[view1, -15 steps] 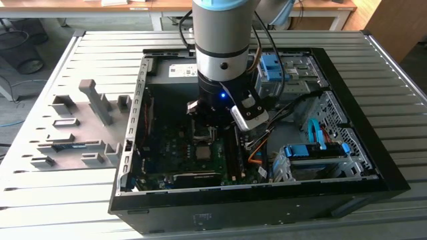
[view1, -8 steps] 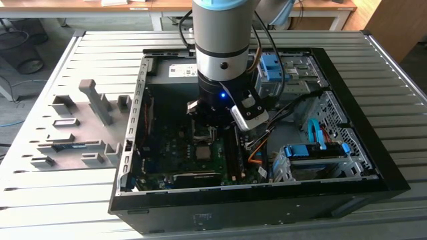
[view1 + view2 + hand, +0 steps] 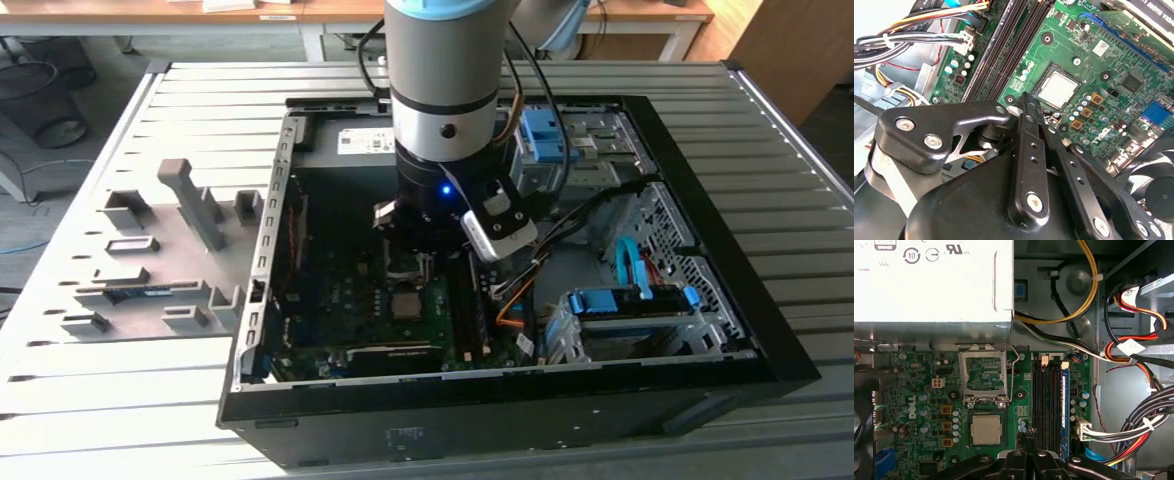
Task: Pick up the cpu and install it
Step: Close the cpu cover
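With the cpu (image 3: 986,430) lying flat in its socket (frame (image 3: 984,376) swung up to admit it), seemingly seated. Hangs just beside it: gripper (image 3: 1026,107), fingertips pressed together, pinching nothing.

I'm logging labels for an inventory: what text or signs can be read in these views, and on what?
Power supply label: round printed marks, not reliably readable.
Motherboard: white lettering, too small to read.
White sticker inside the case: unreadable.
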